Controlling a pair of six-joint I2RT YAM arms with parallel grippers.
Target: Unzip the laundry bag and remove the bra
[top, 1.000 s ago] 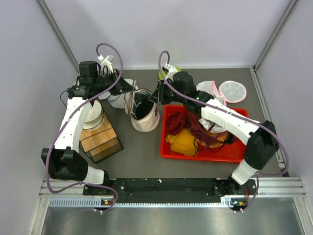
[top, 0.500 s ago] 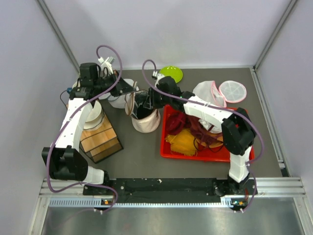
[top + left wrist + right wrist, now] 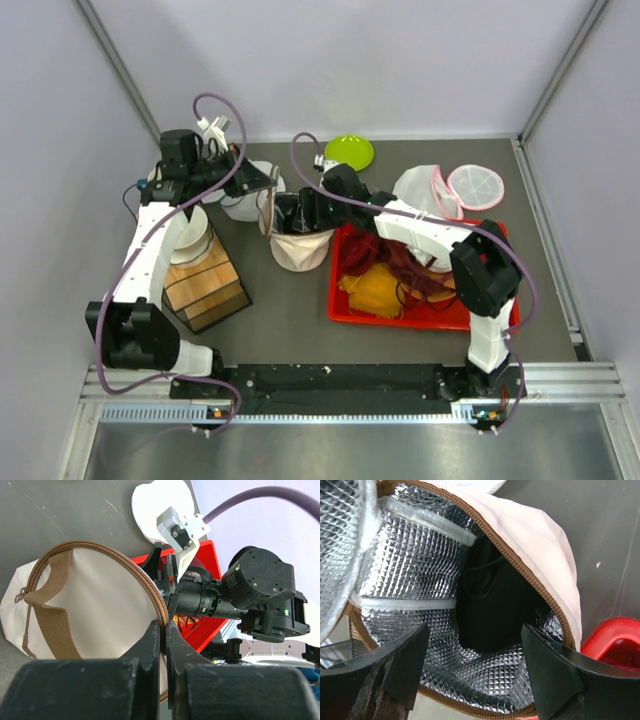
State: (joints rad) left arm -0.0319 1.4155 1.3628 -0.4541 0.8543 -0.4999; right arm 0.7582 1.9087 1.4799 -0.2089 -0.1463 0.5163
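The right fingers (image 3: 289,212) have come down into the unzipped laundry bag (image 3: 298,252), spread wide above the black bra (image 3: 495,605) inside, while the left fingers (image 3: 163,639) pinch its rim, so a grab looks next.

A red tray (image 3: 336,300) near the right edge of the table (image 3: 290,310) holds a yellow garment (image 3: 375,288) and a dark red garment (image 3: 400,255). A green plate (image 3: 349,152) lies at the far edge, white pink-edged mesh pouches (image 3: 475,186) near the far right corner, and a wooden box (image 3: 205,285) by the left edge.
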